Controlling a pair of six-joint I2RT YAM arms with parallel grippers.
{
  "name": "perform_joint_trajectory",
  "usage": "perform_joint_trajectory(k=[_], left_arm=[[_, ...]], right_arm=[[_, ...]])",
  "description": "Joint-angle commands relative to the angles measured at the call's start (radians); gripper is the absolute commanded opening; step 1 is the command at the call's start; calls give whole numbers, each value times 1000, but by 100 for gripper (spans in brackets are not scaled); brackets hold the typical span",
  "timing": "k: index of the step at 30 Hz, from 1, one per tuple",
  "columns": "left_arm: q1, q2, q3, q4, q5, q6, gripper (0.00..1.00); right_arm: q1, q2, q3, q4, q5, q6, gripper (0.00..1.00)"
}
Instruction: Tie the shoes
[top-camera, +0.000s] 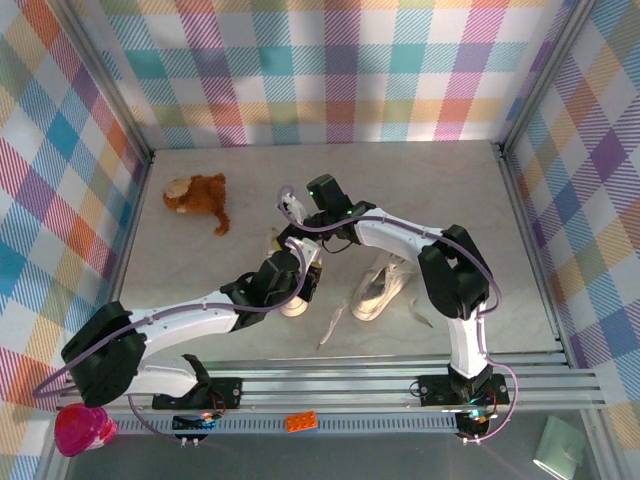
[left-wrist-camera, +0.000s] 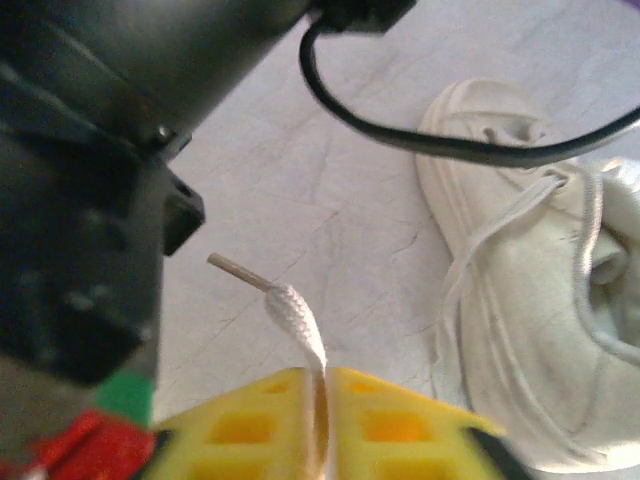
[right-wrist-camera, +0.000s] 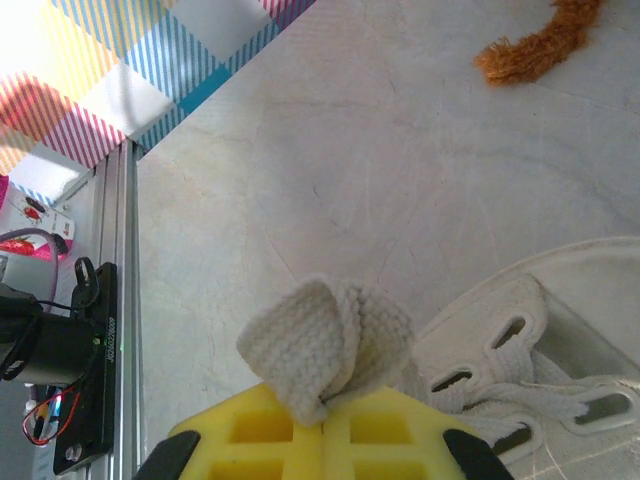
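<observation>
Two cream sneakers lie mid-table, one (top-camera: 296, 298) under my left arm and the other (top-camera: 380, 288) to its right. In the left wrist view, my left gripper (left-wrist-camera: 325, 378) has its yellow jaws nearly together, pinching the white lace end (left-wrist-camera: 295, 315), whose aglet (left-wrist-camera: 238, 270) sticks out up-left; a sneaker (left-wrist-camera: 530, 300) lies to the right. My right gripper (right-wrist-camera: 325, 422) is shut on a folded loop of lace (right-wrist-camera: 320, 345), just above the laced shoe (right-wrist-camera: 540, 340). From above, the left gripper (top-camera: 305, 268) and right gripper (top-camera: 285, 232) are close together over the left shoe.
A brown plush toy (top-camera: 197, 197) lies at the back left, its tail (right-wrist-camera: 540, 45) seen from the right wrist. A loose lace (top-camera: 335, 325) trails toward the front rail (top-camera: 400, 385). Plaid walls (top-camera: 330, 70) enclose the table. The right arm's dark body (left-wrist-camera: 80, 150) hangs close to my left gripper.
</observation>
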Motion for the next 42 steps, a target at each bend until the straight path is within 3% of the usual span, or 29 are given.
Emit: perform_joint_trajectory(k=[1,4,8,11,15,18,21,24,35,42], left_arm=[[-11,-25,56,23,-48,32,43],[-5,-95,73,-40,-43,39,53],[41,-217,95,-170,0,25,54],[136,-335,88,-252,53,-27,54],[361,-426,67,-319,264,-114,56],[558,-387,63,-310,504,-207,55],[667,-304,76,-259,701,-277,52],[687,-227,110,-237,790,-288,51],[687,-107,108,-146,842,-335,53],[685,-79,97,-132,864,-345,48]], right_arm=[[-9,14,21,-7,-33,-25,0],[-11,4,6,14,-33,-30,0],[-11,-8,-2,14,-17,-52,0],[-11,-22,-23,31,-15,-61,0],[-11,-45,-68,73,-23,-76,0],[-10,-54,-85,83,-39,-102,0],[-6,-71,-97,87,-45,-119,0],[-4,-90,-106,95,-39,-172,0],[27,-70,-47,15,-29,-223,0],[35,-64,-37,18,-25,-225,0]])
